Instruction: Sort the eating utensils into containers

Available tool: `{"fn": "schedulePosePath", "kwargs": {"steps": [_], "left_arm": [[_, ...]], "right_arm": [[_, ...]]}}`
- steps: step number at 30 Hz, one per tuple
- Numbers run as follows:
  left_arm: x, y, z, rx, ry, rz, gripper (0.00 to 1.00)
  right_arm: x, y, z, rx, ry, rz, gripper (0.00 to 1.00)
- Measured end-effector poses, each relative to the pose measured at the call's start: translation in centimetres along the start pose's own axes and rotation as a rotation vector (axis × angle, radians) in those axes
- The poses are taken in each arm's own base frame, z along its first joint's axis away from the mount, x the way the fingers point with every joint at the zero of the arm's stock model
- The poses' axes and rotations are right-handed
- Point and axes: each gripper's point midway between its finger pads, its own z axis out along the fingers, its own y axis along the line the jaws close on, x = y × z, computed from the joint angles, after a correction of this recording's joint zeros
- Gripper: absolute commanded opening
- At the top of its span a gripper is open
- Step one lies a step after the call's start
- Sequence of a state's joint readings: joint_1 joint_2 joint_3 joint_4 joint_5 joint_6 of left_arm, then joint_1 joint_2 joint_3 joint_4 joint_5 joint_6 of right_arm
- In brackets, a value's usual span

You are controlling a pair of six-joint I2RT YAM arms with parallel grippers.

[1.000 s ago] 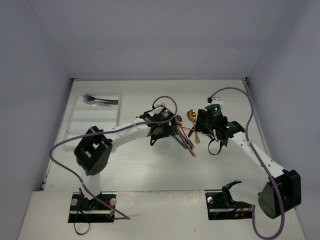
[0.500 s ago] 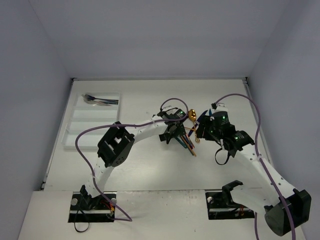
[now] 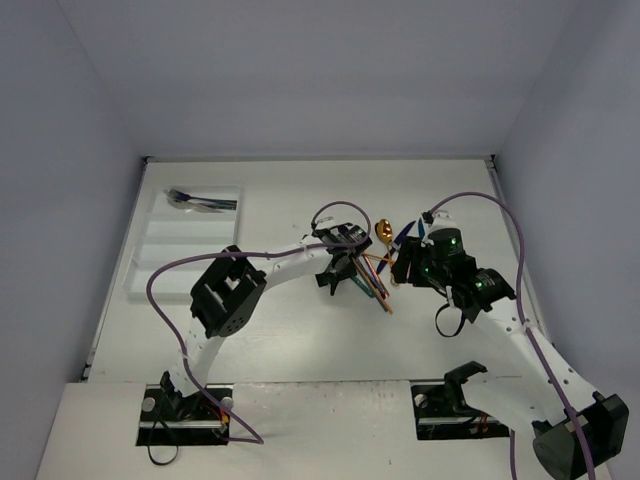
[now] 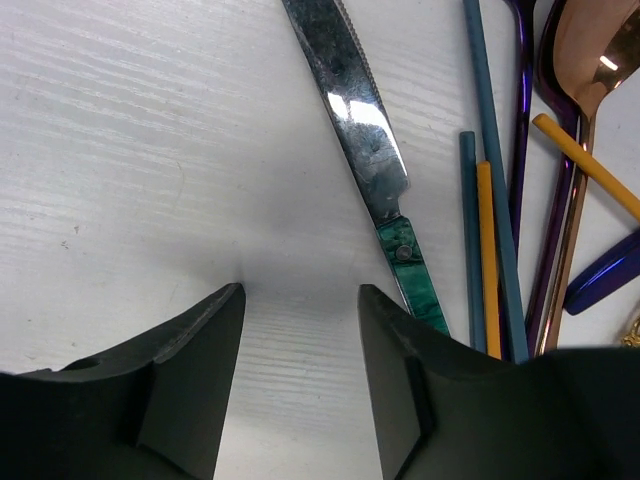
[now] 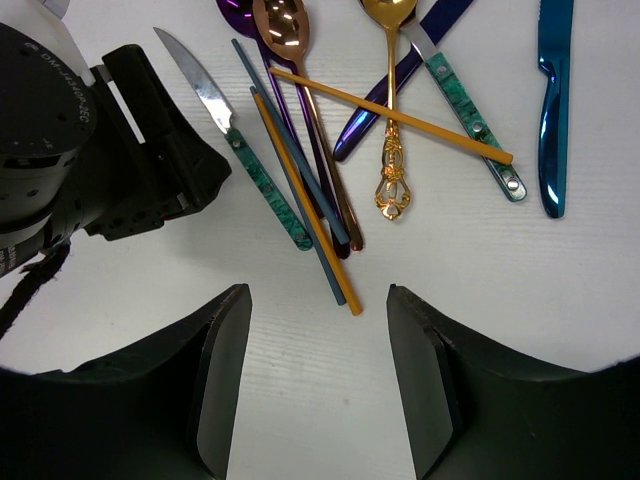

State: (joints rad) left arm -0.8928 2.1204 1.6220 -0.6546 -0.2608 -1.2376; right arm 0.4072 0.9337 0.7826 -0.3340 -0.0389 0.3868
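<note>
A pile of coloured utensils (image 3: 377,275) lies at the table's middle. My left gripper (image 3: 338,277) is open, low at the pile's left edge. In the left wrist view its jaws (image 4: 300,300) stand over bare table, just left of a silver knife with a green handle (image 4: 372,150). My right gripper (image 3: 405,268) is open and empty at the pile's right. In the right wrist view (image 5: 318,300) it hovers above the ends of an orange stick (image 5: 305,215) and a teal stick. The white tray (image 3: 170,262) at far left holds a few utensils (image 3: 203,203) in its top compartment.
The right wrist view shows a rose-gold spoon (image 5: 283,30), an ornate gold spoon (image 5: 390,150), a second green-handled knife (image 5: 470,115), a teal knife (image 5: 553,100) and the left gripper's black body (image 5: 120,150). Purple cables loop over both arms. Grey walls enclose the table.
The left arm's elbow swung right while its gripper stayed at the pile's left edge. The right gripper drew back slightly toward the near right.
</note>
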Motion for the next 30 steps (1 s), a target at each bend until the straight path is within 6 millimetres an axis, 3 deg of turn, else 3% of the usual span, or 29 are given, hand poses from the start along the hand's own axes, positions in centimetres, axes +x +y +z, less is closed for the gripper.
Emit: {"fn": "schedulePosePath", "kwargs": {"steps": [12, 18, 22, 24, 26, 28, 30], "left_arm": [[0.0, -0.1, -0.6, -0.035, 0.003, 0.020, 0.50], [-1.9, -2.6, -2.4, 0.022, -0.061, 0.003, 0.49], [-2.2, -2.6, -2.5, 0.018, -0.086, -0.005, 0.49], [-2.0, -1.3, -2.3, -0.004, -0.091, -0.001, 0.50], [-2.2, 1.3, -2.5, -0.045, -0.091, -0.003, 0.50], [-3.0, 4.1, -3.4, -0.083, -0.091, -0.014, 0.50], [-5.1, 6.1, -4.9, -0.085, -0.121, -0.045, 0.50]], "right_arm": [[0.2, 0.3, -0.2, -0.023, 0.003, -0.017, 0.54], [0.0, 0.3, -0.4, -0.028, -0.006, -0.019, 0.52], [1.2, 0.7, 0.6, -0.040, 0.060, -0.029, 0.51], [2.5, 1.0, 1.7, -0.045, 0.127, -0.041, 0.51], [3.8, 1.4, 2.8, -0.043, 0.201, -0.061, 0.51], [4.7, 2.2, 3.9, -0.049, 0.255, -0.088, 0.51], [5.3, 3.2, 4.6, -0.057, 0.294, -0.131, 0.51]]}}
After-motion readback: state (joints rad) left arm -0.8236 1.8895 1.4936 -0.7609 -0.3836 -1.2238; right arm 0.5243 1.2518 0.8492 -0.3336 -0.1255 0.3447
